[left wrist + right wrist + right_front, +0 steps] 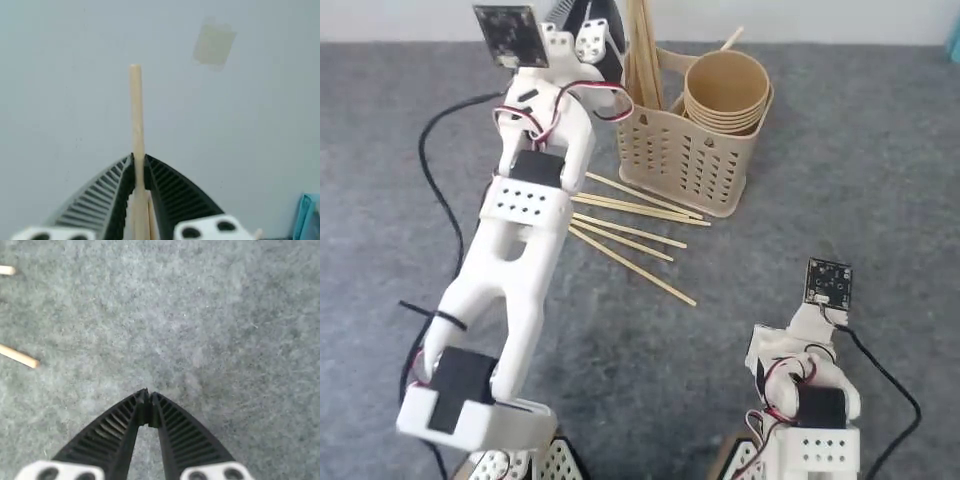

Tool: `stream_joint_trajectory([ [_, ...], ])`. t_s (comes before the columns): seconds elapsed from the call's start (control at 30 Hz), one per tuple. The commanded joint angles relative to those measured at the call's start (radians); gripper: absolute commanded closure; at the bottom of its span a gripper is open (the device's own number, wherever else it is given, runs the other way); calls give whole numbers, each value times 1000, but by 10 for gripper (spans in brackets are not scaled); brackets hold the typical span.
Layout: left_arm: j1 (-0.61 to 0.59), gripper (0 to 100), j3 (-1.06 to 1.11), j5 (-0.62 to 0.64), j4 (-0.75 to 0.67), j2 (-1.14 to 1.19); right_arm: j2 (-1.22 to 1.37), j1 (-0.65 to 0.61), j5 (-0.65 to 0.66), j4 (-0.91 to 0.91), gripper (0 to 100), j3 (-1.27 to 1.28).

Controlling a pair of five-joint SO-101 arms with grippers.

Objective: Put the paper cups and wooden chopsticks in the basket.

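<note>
Right, starting on your left: the left gripper point(138, 159) is pinching a single chopstick point(135, 110), which pokes straight out past the fingertips against a pale wall point(240, 125). In the high view that arm stretches up the left side of the grey worktop point(860, 190), its tip up by the basket's left end. Below it, loose chopsticks point(630, 228) lie fanned on the worktop, their upper ends near the foot of the basket point(695, 165). Inside the basket, a bundle of chopsticks point(642, 50) stands upright in the left part, and you cannot tell whether the held one is among them. Next to them, the paper cups point(725, 88) sit nested in a stack in the right part. Over on your right, the right gripper point(149, 396) is pressed together on nothing, pointing down at bare worktop, with two chopstick ends off to one side.
</note>
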Motion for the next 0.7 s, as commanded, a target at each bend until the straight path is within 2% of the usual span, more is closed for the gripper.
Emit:
stream_joint_trajectory([
  [0.0, 9, 987, -12, -6, -31, 6, -21, 10, 9, 5, 991, 18],
  [0.17, -2, 987, -21, -9, -35, 11, -21, 10, 9, 5, 991, 18],
  [0.27, -2, 987, -99, -5, -55, -3, -21, 10, 9, 5, 991, 18],
  [0.43, 6, 987, -272, -11, 71, -43, -21, 10, 9, 5, 991, 18],
  [0.67, -2, 987, -340, -14, 55, 72, -21, 10, 9, 5, 991, 18],
])
